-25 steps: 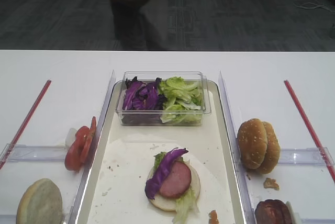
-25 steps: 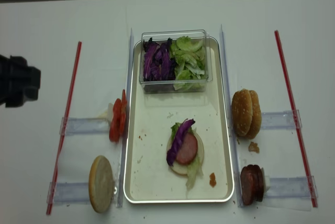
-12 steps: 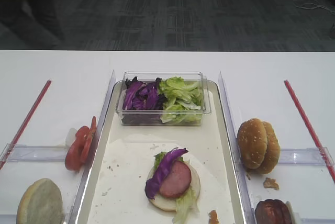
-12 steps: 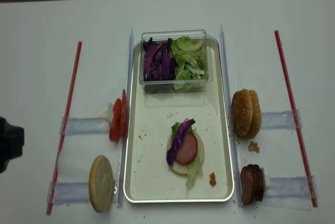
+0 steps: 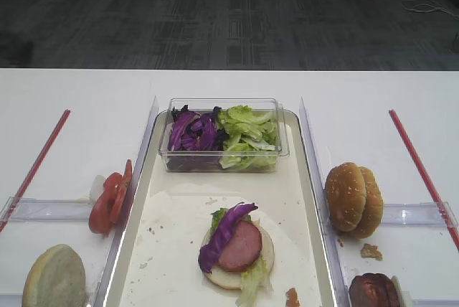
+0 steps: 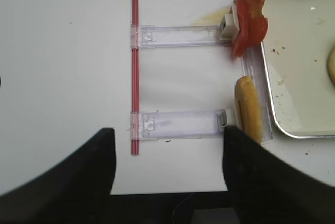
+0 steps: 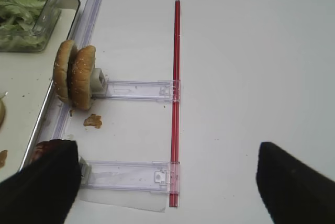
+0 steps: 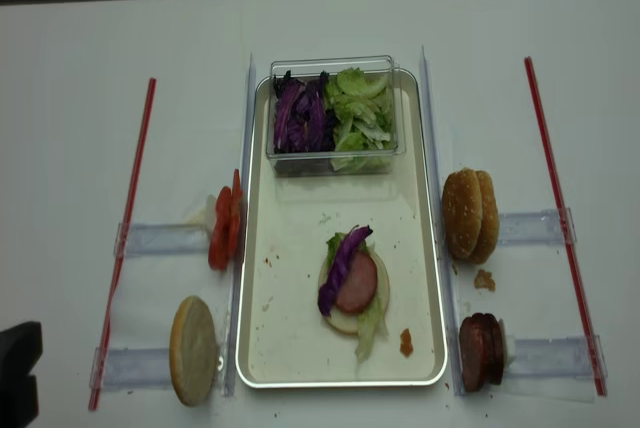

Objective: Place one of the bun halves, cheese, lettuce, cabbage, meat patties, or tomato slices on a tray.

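Cabbage (image 8: pixel 343 268) lies curled over the pink meat patty (image 8: pixel 358 283) in the lower middle of the tray (image 8: pixel 290 348), well right of the left gripper (image 6: pixel 167 179) at the frame's lower left edge (its fingers spread apart, empty). The right gripper (image 7: pixel 167 182) also stands open, beside the bun halves (image 7: pixel 76 77) on the desk (image 7: pixel 251 67)

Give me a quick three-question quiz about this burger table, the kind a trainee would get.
1. True or false: the cabbage lies across the pink meat patty on the tray.
2. What shares the clear box with the purple leaves? A lettuce, B tomato, C cheese.
3. Which side of the tray are the tomato slices on in the overhead view?

Key: 1 true. 2 A. 3 left.
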Robot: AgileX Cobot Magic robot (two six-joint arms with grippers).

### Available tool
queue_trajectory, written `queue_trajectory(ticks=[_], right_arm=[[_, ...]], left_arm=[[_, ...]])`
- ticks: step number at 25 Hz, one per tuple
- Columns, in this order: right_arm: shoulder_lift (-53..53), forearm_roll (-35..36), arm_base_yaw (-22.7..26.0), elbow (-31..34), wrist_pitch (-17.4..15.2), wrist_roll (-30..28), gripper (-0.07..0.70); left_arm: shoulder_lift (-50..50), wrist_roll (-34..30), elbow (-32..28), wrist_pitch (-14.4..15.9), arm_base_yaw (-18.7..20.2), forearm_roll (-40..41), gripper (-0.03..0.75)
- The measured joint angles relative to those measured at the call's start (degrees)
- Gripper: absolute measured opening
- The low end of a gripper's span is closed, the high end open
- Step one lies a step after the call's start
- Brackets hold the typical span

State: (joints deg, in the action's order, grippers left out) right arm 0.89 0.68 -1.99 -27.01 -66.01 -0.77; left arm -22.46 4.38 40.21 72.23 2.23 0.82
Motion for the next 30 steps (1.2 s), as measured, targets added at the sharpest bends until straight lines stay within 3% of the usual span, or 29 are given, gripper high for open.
queue_trajectory(ticks=[8,15,22,30], right_arm=[[0.00,0.00,0.00,0.00,0.00,0.00,0.679],[0.00,0.00,0.00,0.00,0.00,0.00,0.679],[0.00,0.00,0.00,0.00,0.00,0.00,0.679],[0.00,0.00,0.00,0.00,0.00,0.00,0.679]], left_arm=[[11.36,-1.44,-5.80,0.04,0.00,-0.14,0.413],[19.70,-3.95,-6.46,0.04,0.00,-0.13,0.413],[23.28,-4.38,-10.18,-0.48,0.00,-0.27,0.413],[23.50,-4.69,-12.10,-3.78,0.00,-0.82,0.413]])
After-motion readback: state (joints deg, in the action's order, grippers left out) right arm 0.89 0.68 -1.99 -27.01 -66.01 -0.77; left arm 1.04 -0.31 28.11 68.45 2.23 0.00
